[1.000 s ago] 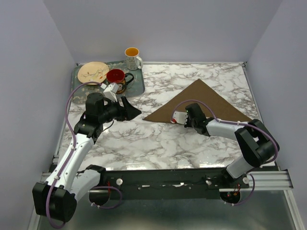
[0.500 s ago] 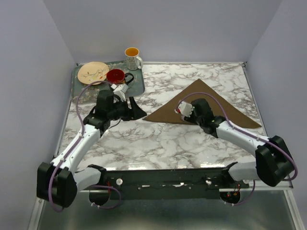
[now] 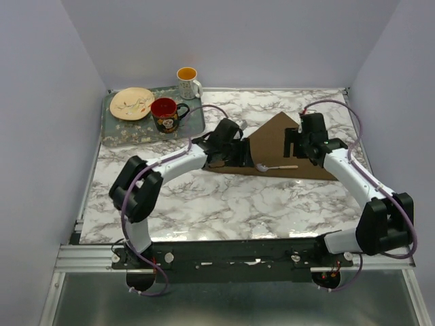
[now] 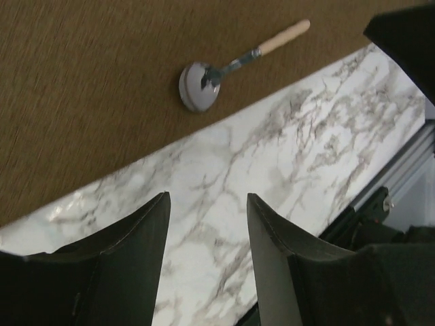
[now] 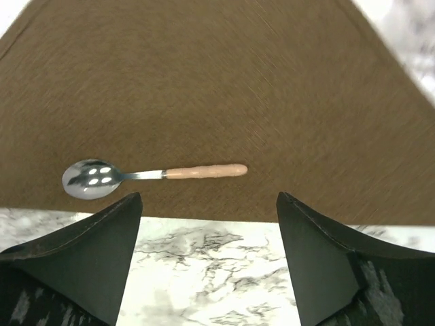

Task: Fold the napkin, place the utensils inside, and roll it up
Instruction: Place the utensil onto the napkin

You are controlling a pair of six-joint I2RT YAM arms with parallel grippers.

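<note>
Black jaws on both grippers stand apart w/ nothing in them: right gripper (image 5: 209,200) wide open, left gripper (image 4: 207,200) abt half open. Tiny spoon (image 5: 153,175) lies flat on the folded brown napkin (image 5: 204,81), close to its near edge, handle twd the right arm. Marble table (image 3: 204,197) underneath.

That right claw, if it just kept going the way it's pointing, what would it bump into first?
Probably the napkin, near its edge beside the spoon. The right gripper points down there, open and empty. Depth is unclear, so the bare table before that edge is possible too.
</note>
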